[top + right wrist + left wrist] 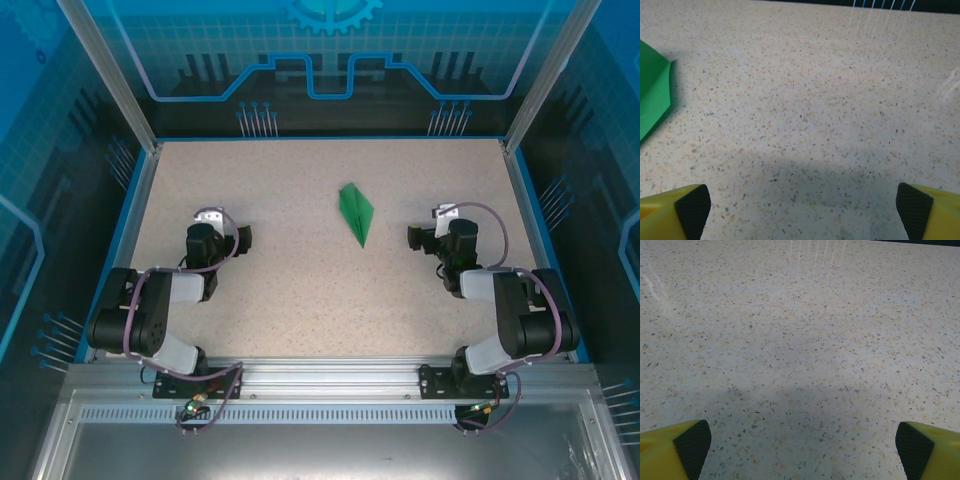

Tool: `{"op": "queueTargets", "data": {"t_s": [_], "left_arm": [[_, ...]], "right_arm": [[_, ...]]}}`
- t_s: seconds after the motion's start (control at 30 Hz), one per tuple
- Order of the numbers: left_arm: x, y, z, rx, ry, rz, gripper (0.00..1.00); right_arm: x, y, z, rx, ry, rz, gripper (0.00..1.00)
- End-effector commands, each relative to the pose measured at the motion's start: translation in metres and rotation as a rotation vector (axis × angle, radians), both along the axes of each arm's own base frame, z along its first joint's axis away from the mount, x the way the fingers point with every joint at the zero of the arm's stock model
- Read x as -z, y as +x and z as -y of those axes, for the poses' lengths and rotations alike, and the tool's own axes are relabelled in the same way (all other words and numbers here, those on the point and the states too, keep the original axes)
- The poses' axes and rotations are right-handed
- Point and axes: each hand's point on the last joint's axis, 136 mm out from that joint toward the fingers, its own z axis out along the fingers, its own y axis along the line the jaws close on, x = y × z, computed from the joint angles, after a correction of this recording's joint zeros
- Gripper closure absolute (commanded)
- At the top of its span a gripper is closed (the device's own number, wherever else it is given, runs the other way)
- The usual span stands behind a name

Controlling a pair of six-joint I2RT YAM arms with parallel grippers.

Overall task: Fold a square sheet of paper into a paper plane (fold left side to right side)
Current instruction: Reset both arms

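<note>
Table (800,330): pale surface, fine dark and tan speckles.
Left gripper (802,447): jaws spread wide, table surface between them.
Fingers (657,452): yellow, at near-left and near-right corners.
Pads (692,446): black, facing inward.
Shadow (790,410): soft, on near table.

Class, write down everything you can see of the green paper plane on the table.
The paper plane is bright green, thin paper folded into a slim kite shape with a lengthwise crease. It lies on the speckled table, slightly right of centre, its sharp tip pointing toward the near edge. Only the table touches it.
</note>
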Motion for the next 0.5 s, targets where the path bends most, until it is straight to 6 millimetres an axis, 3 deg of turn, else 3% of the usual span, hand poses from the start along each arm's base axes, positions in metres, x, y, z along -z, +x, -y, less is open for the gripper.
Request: {"op": "queueTargets", "data": {"t_s": [0.0,0.47], "left_arm": [[-0.0169,0.0091,-0.0005,0.016,-0.003,0.062,0.01],[-0.0168,0.0096,0.001,0.029,-0.002,0.058,0.01]], "right_arm": [[-0.012,0.005,-0.0037,-0.023,-0.007,0.062,0.01],[-0.0117,0.0053,-0.0076,-0.028,-0.027,0.058,0.01]]}}
